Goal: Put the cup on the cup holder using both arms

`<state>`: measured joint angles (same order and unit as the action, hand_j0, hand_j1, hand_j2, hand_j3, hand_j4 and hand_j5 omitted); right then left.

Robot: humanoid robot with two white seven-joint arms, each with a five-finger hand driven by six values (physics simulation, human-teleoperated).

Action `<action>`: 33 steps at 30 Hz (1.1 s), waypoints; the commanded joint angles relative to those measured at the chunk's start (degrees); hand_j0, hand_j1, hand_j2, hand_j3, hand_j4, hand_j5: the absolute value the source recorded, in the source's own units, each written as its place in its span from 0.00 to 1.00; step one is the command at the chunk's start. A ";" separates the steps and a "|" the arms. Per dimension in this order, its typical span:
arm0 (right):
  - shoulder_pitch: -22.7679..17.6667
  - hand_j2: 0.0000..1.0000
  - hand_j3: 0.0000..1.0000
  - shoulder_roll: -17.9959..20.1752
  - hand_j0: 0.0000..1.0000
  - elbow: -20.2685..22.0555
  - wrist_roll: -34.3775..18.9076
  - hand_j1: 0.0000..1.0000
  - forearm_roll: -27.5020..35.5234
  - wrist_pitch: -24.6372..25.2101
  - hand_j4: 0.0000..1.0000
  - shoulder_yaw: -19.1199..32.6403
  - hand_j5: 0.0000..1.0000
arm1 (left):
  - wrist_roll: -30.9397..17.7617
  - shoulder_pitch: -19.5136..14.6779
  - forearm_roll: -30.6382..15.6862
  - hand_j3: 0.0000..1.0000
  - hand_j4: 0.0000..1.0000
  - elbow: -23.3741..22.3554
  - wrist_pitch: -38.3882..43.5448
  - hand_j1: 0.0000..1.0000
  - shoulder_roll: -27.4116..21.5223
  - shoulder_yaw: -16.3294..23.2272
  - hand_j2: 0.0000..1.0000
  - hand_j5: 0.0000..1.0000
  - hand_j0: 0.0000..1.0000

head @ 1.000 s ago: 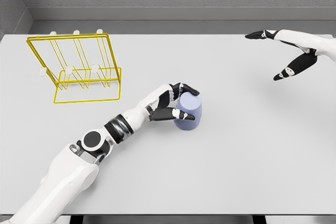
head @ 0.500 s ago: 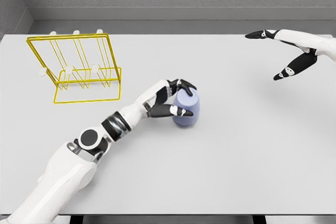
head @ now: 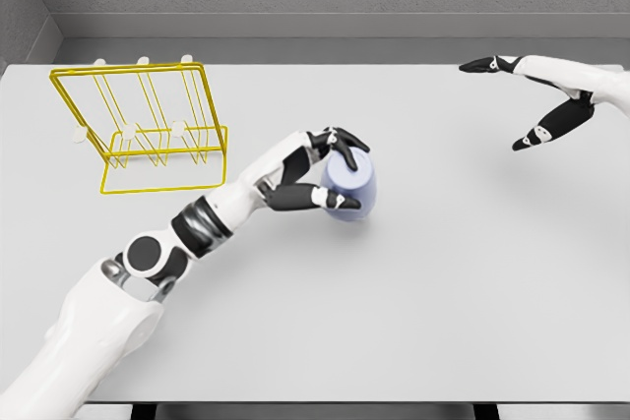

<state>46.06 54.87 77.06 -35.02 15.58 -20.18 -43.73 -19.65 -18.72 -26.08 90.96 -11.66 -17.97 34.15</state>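
A pale blue cup is just right of the table's centre, tilted a little, with my left hand shut on its left side. The thumb and fingers wrap its top and front. A yellow wire cup holder with white-tipped pegs stands at the back left, well apart from the cup. My right hand hovers over the far right of the table, fingers spread and holding nothing.
The grey table ends at a front edge near the bottom of the view. A grey wall runs behind its back edge.
The left hand has carried the cup slightly up and back, tilting it, and the forearm has shifted left. The right hand has stayed put.
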 commanded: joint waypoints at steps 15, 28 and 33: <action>0.09 1.00 1.00 -0.29 1.00 0.02 0.02 1.00 0.32 0.05 1.00 0.05 1.00 | 0.14 -0.44 -7.58 0.33 0.33 9.59 -0.04 0.33 -11.73 -4.00 0.33 0.33 0.33; 0.09 1.00 1.00 -0.29 1.00 0.02 0.02 1.00 0.32 0.05 1.00 0.05 1.00 | 0.05 -5.01 -11.71 0.33 0.33 9.94 -0.21 0.33 -17.45 -6.20 0.33 0.33 0.33; 0.09 1.00 1.00 -0.29 1.00 0.02 0.02 1.00 0.32 0.05 1.00 0.05 1.00 | 0.05 -5.80 -13.91 0.33 0.33 9.94 -0.30 0.33 -19.47 -7.78 0.33 0.33 0.33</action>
<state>46.14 54.52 77.06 -35.02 15.58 -20.17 -43.73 -19.65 -24.87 -38.44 100.91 -11.95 -36.32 27.01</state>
